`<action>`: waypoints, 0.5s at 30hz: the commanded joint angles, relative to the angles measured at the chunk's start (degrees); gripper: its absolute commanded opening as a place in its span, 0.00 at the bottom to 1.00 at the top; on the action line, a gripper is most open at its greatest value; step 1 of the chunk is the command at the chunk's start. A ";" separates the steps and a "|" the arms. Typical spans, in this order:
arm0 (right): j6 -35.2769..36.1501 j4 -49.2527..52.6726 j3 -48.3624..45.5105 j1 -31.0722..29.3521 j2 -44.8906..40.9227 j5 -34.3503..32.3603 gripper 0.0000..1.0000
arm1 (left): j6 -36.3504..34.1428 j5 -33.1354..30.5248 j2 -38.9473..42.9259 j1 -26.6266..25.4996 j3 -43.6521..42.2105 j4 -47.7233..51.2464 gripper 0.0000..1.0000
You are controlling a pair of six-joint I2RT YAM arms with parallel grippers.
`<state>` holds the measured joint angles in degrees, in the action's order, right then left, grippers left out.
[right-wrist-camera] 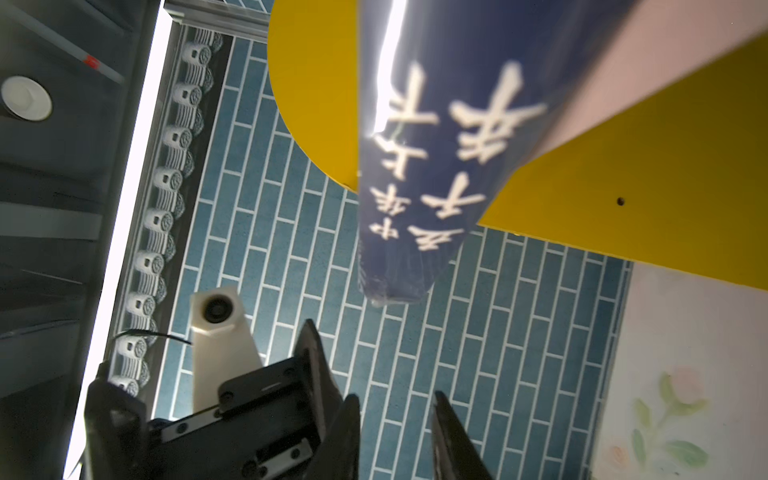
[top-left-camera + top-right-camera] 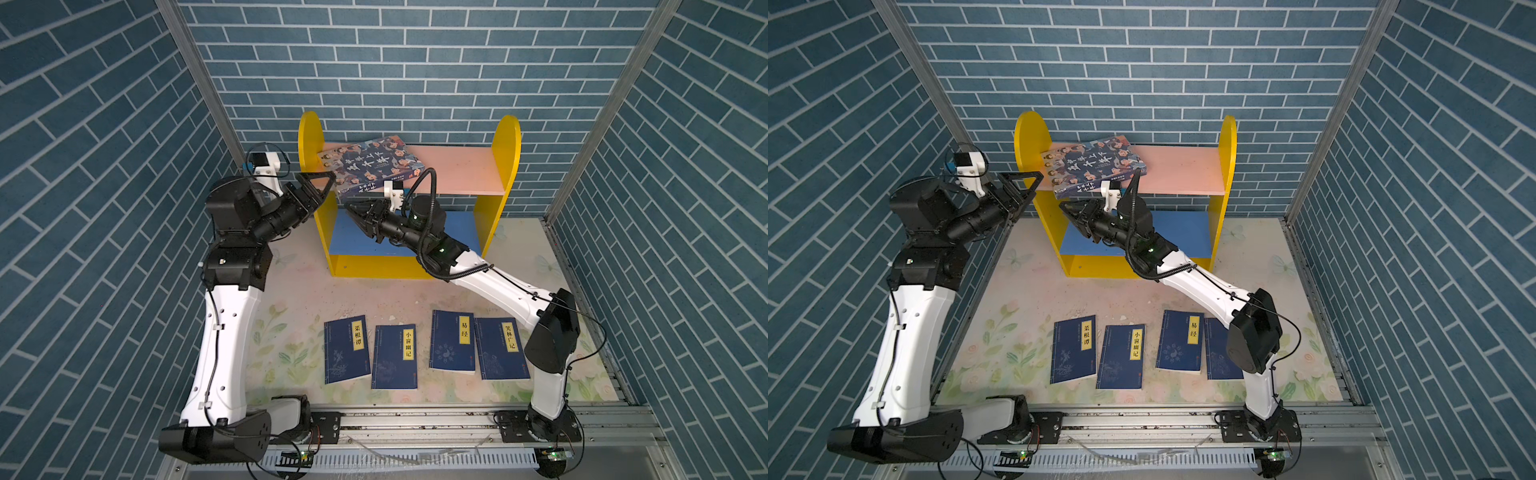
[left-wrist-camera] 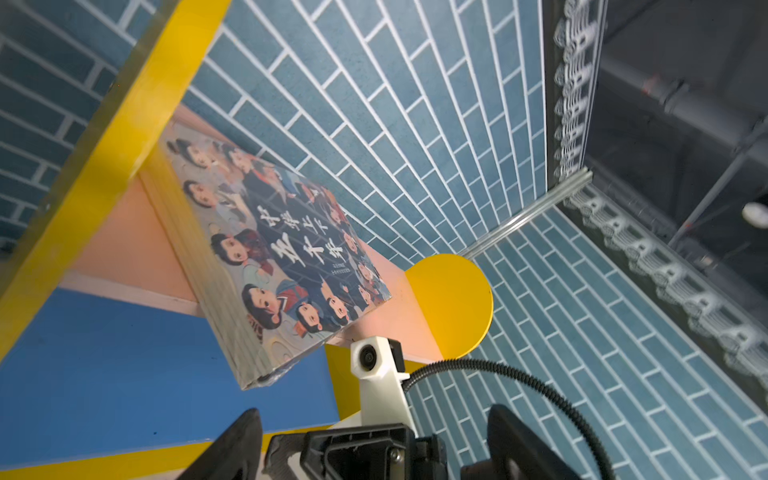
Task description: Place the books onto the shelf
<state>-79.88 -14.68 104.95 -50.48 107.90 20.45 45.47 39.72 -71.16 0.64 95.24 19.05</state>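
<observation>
Four navy books [image 2: 393, 356] lay flat in a row on the table [image 2: 307, 299] at the front, well apart from the shelf [image 2: 505, 153]. One big book [image 2: 372, 164] with cartoon faces lay flat and skewed on the pink upper board [image 2: 457, 170], at the end nearer the left arm, one corner jutting over the front edge. The left gripper [image 2: 326, 188] stood wide apart and empty just beside the yellow side panel [image 2: 309, 137] at that end. The right gripper [image 2: 351, 208] hung just below the jutting corner, in front of the blue lower board [image 2: 349, 237], its jaws only narrowly parted, with nothing between them.
</observation>
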 commanded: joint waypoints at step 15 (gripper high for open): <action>42.03 53.07 40.67 9.93 1.07 7.34 0.40 | -40.90 -5.37 2.65 -0.11 1.43 15.35 0.89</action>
<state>-48.49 27.44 142.04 -41.85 106.94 28.03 8.38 33.52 -68.40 0.60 97.84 33.67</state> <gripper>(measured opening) 0.397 0.892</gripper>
